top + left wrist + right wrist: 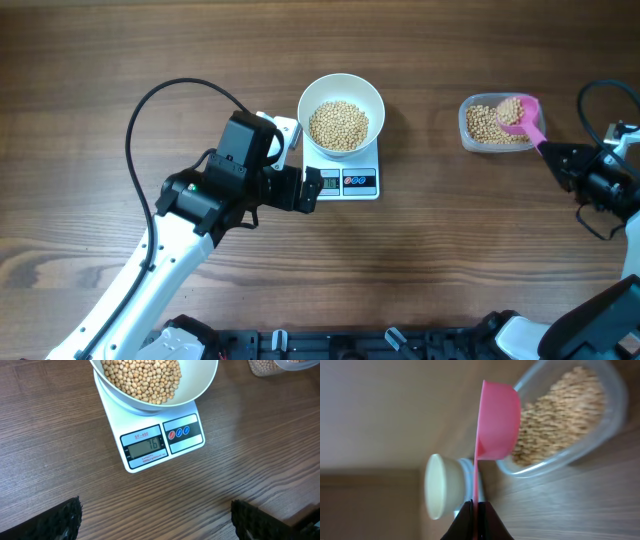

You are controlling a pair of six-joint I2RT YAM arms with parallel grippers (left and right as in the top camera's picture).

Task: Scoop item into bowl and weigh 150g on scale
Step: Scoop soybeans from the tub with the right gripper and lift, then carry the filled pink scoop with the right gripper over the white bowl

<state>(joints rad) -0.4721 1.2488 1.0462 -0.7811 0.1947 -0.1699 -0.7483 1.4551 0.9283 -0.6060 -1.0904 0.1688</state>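
Beans (339, 124): most are in the white bowl (305, 100), heaped below the rim, none over the edge. The bowl sits on the scale (374, 165) and its rim overhangs the platform on both sides. Display (145, 447) and button panel (182, 432) are uncovered at the front edge. Display looks like 76, last digit unsure.

Left gripper (310, 190): spread wide, with nothing between the fingers (60, 520) but bare tabletop (150, 505). The scale is straight ahead of it, front edge facing the gripper. The wrist view shows a strip of wood between fingers and scale, no contact. From overhead, one fingertip overlaps the scale's front-left corner, so I can't tell its height over that corner.

Right gripper (562, 162): pinching the handle of the pink scoop (520, 115). The scoop head is ahead of the gripper, loaded with beans, over the end of the clear tub (466, 125) nearest the gripper. The tub holds more beans. Can't tell whether the scoop cup touches the tub rim.

Room: there is wide bare wood between tub and scale, which are well apart. There is also open wood behind both grippers toward the arm bases. A black cable (150, 130) loops out to the left of the left arm.
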